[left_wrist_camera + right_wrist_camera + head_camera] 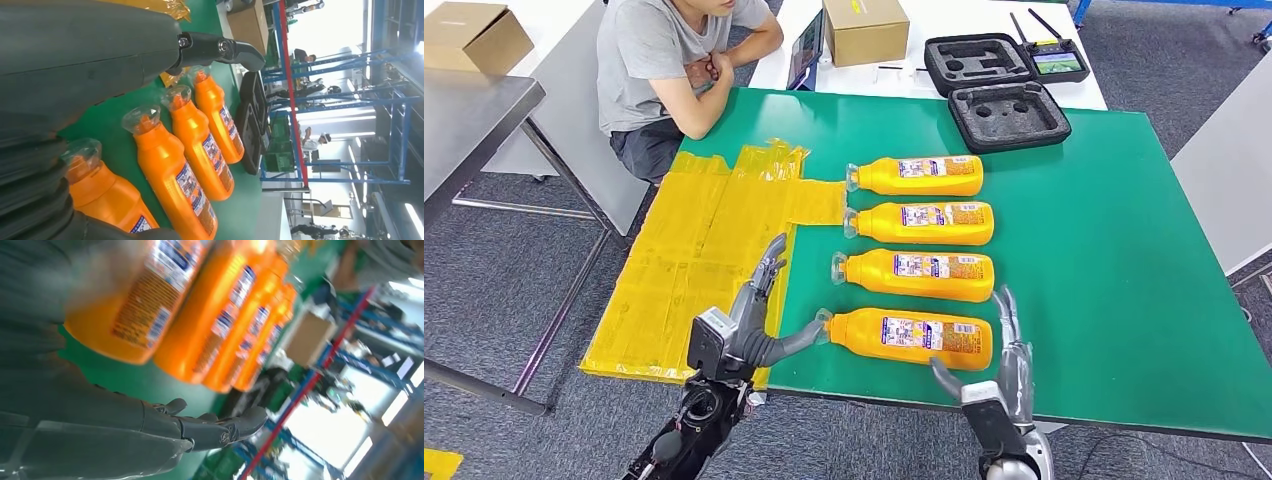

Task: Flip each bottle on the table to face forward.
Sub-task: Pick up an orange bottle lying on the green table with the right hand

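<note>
Four orange plastic bottles (921,251) lie in a row on the green table (1124,250), labels up. Left hand (754,310) – fingers spread, empty – reaches the nearest bottle's (911,338) cap; right hand (1004,350) hovers empty, fingers apart, at its base.

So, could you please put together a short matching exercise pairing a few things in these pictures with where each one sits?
Things:
1. black foam case
2. brown cardboard box
3. crinkled yellow plastic sheet
4. nearest orange plastic bottle

Places:
A. white table beyond the green one
B. between the left hand and right hand
C. far edge of the green table
D. green table's left side

Pairs: 1-C, 2-A, 3-D, 4-B
</note>
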{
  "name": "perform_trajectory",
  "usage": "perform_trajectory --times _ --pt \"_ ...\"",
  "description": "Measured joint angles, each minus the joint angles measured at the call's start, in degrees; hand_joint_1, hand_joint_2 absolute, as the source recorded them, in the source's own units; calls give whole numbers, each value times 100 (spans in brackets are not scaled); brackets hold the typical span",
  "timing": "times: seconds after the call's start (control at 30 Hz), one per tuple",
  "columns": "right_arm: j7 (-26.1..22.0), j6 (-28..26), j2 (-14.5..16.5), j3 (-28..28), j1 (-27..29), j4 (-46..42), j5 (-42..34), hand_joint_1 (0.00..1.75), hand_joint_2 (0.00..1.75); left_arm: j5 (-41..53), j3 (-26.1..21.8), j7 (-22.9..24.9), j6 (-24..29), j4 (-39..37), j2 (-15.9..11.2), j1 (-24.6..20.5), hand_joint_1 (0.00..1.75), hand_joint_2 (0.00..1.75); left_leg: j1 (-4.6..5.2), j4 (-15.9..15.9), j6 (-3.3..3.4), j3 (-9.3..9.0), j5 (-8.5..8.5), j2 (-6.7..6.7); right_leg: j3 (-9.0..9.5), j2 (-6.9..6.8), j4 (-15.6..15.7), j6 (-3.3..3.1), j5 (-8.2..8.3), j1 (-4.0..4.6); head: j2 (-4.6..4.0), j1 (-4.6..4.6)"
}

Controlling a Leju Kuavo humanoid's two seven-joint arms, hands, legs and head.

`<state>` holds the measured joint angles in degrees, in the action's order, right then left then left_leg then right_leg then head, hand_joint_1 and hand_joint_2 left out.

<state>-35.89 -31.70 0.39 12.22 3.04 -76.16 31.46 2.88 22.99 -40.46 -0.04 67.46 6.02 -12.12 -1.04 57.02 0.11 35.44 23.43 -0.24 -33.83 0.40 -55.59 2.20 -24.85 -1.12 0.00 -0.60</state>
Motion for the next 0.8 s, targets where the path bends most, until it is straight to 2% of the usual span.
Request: perform_trajectory --times 0.23,0.33,0.8 --pt "679 771 -38 -289 -364 290 1308 0 175 14 11 0 -108 3 28 -96 0 175 0 2 1 -2 -2 0 1 -1 0 0 2 -1 -1 1" --pt "829 1021 -82 -341 -444 357 1783 0 175 16 39 0 -136 -1 56 -180 0 175 1 2 2 -2 -3 0 2 -1 0 0 2 -1 -1 0" --pt "846 1148 -149 -373 -491 437 2232 0 175 14 94 0 -122 -3 104 -280 0 175 0 2 2 -2 -2 0 1 0 0 1 1 0 -1 0"
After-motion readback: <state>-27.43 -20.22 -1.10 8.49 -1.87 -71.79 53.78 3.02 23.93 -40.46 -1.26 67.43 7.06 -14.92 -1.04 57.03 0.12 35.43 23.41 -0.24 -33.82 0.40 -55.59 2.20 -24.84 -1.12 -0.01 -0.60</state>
